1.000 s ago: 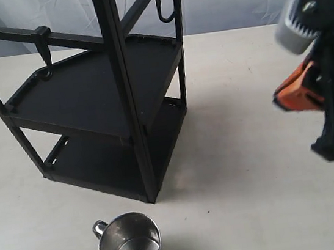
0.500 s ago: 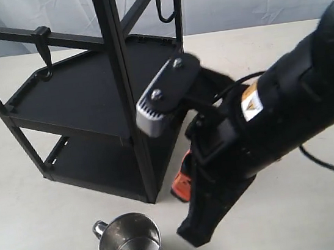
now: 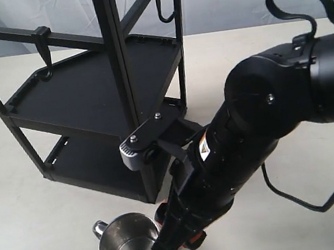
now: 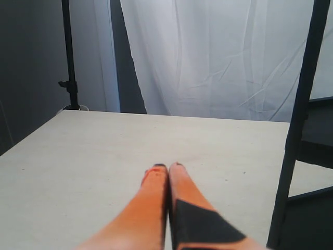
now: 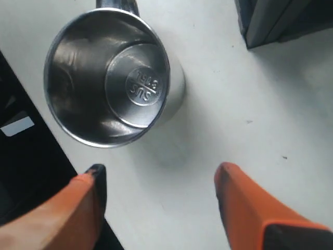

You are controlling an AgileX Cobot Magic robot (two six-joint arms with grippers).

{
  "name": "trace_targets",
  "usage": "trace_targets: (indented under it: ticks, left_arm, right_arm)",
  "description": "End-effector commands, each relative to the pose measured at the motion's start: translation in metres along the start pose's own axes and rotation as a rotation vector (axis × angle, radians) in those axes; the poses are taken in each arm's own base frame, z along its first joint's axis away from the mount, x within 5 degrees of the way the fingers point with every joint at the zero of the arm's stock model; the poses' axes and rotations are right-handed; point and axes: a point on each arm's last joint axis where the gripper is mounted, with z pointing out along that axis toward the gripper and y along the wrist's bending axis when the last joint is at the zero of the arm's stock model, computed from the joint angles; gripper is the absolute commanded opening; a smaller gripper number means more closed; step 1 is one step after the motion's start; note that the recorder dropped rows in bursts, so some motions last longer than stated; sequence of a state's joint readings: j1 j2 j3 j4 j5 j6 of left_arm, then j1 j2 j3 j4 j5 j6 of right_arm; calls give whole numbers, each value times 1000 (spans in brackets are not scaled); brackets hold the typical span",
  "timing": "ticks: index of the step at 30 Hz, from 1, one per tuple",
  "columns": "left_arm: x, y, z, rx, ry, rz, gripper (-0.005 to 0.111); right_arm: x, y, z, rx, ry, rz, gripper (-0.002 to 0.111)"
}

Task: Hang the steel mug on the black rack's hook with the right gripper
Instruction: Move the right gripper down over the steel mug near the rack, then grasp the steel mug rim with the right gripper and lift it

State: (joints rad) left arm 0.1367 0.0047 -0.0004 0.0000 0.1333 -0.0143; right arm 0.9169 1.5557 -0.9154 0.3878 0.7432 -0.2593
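The steel mug (image 3: 126,248) stands upright on the table by the front edge, mouth up, its handle (image 3: 98,227) towards the rack. In the right wrist view the mug (image 5: 112,78) shows its stamped base. My right gripper (image 3: 179,237) is low beside the mug's right side, open, with nothing between its orange fingers (image 5: 235,194); the right gripper (image 5: 161,177) is apart from the mug. The black rack (image 3: 91,88) stands behind the mug. One hook (image 3: 165,7) hangs from its upper right crossbar, another hook (image 3: 44,53) from the left bar. My left gripper (image 4: 167,167) is shut and empty over bare table.
The rack's front post (image 3: 143,165) and foot (image 5: 270,23) stand close behind the mug and the right arm. A rack post (image 4: 299,130) is near the left gripper. A black cable (image 3: 299,3) loops above the right arm. A white curtain (image 4: 218,57) backs the table.
The right arm has swung from the far right down and leftwards to the mug's right side. The mug and the rack have not moved.
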Motion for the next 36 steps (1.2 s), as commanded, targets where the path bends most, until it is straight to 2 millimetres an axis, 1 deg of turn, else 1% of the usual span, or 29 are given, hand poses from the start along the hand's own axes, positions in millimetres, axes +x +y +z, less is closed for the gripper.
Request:
trace_targets:
  ticks: [1,5,12,17,20,22,29,31,32,33,34,36]
  left_arm:
    - [-1,-1,0,10,-10,-9,2]
    - [-1,-1,0,10,-10,-9,2]
    - [-1,-1,0,10,-10,-9,2]
    - [-1,-1,0,10,-10,-9,2]
    - [-1,-1,0,10,-10,-9,2]
    - [-1,-1,0,10,-10,-9,2]
    - [-1,-1,0,10,-10,-9,2]
    - [-1,-1,0,10,-10,-9,2]
    - [-1,-1,0,10,-10,-9,2]
    - [-1,-1,0,10,-10,-9,2]
    - [-1,-1,0,10,-10,-9,2]
    - [-1,-1,0,10,-10,-9,2]
  right_arm:
    - [-8,1,2,-11,-64,31,59]
    - [-14,2,2,-22,-88,45,59]
    - [-19,0,19,-36,-14,59,59]
    - [-28,7,28,-37,-5,27,57]
    - [-27,11,37,-39,25,15,53]
    - [-26,9,42,-38,45,27,51]
    - [-24,5,52,-19,91,66,50]
    - [-23,3,59,-15,113,69,37]
    - [-22,2,63,-14,124,72,24]
    - [-21,2,65,-13,129,73,16]
    - [-21,2,66,-13,133,74,0]
    - [-20,2,66,-16,145,61,-1]
